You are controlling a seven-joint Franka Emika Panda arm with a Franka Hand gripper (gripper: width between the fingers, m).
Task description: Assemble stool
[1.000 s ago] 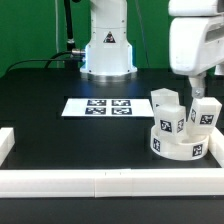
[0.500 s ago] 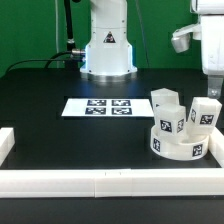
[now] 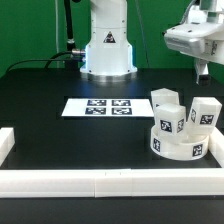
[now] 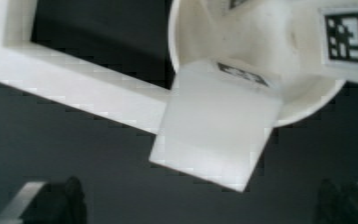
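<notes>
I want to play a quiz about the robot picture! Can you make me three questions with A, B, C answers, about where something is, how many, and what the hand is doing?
1. Where is the marker board?
A. On the table by the robot base
B. On the round seat
C. In the hand

2. How many legs stand on the round seat?
A. One
B. Three
C. Six

3. What is the hand doing?
A. Squeezing a leg
B. Holding the seat
C. Holding nothing

Answers: 1 A, it lies flat there. 2 B, three blocks stand upright. 3 C, its fingers are raised above the legs, with nothing between them.
</notes>
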